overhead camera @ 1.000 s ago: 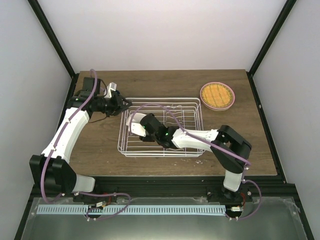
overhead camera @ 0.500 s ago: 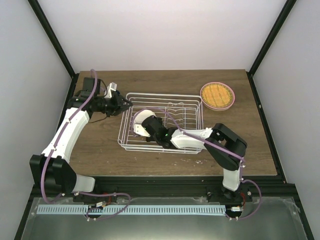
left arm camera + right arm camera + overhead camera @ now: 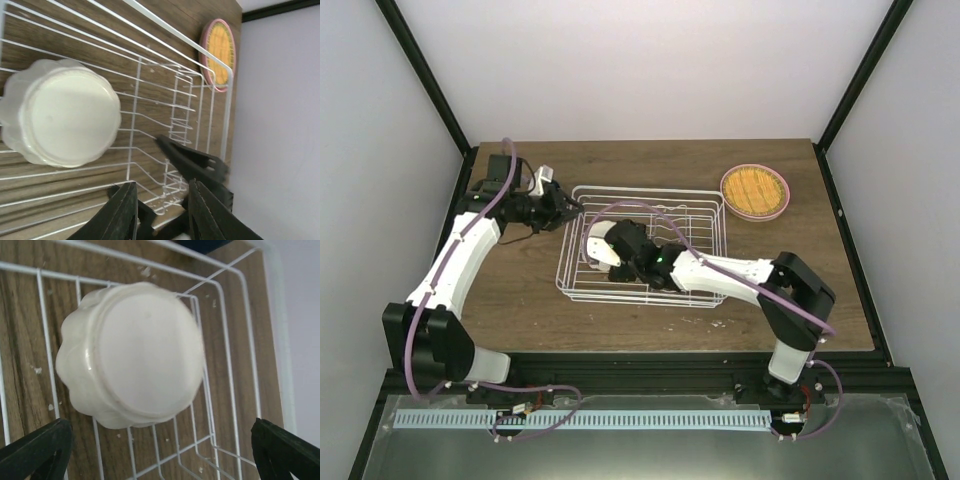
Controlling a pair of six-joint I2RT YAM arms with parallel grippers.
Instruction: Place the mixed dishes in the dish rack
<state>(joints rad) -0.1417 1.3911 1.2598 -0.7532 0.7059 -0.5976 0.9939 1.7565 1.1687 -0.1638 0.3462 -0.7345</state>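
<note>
While left gripper (image 3: 565, 208) hovers above dish rack (image 3: 650, 189) rim, far-left of counter (image 3: 520, 300), empty: bowl (image 3: 132, 355) inverted in rack's left end; right gripper (image 3: 160, 422) above it, spread wide, empty. Bowl step looks done. Next: plates (image 3: 755, 190), far-right corner.

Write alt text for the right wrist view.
A cream-white scalloped bowl, apparently bottom-up, sits inside the white wire rack on a wood table. The open right gripper hangs above it, its two dark fingers spread into the lower corners, clear of the bowl.
</note>
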